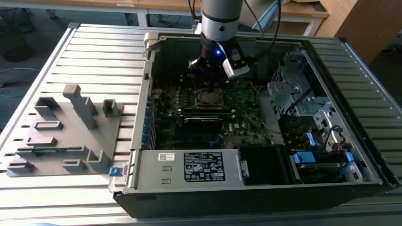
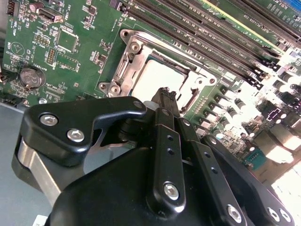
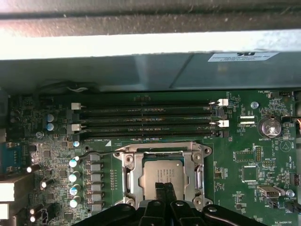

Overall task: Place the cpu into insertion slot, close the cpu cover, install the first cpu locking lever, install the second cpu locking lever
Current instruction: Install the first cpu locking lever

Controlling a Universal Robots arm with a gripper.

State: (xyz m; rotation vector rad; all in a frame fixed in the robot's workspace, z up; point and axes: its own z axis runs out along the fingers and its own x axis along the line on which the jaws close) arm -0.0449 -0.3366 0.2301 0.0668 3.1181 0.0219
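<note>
The cpu [image 3: 162, 173] lies flat in the insertion slot [image 1: 209, 98], its dull silver top showing through the window of the cpu cover [image 3: 129, 169]. The cover looks folded down flat around the chip, also in the second wrist view [image 2: 123, 70]. A thin metal lever rod [image 3: 96, 153] runs out from one corner of the socket. My gripper [image 3: 163, 189] hangs just above the edge of the chip, fingers pressed together with nothing between them. The second wrist view shows the same, with the gripper [image 2: 165, 94] shut over the cpu [image 2: 157, 75].
Long black memory slots [image 3: 146, 120] run beside the socket, with the case wall [image 3: 141, 70] beyond. A labelled power supply box [image 1: 188, 167] fills the case's near end and a drive cage [image 1: 295, 94] stands at the exterior view's right. A grey fixture plate [image 1: 63, 132] lies outside the case.
</note>
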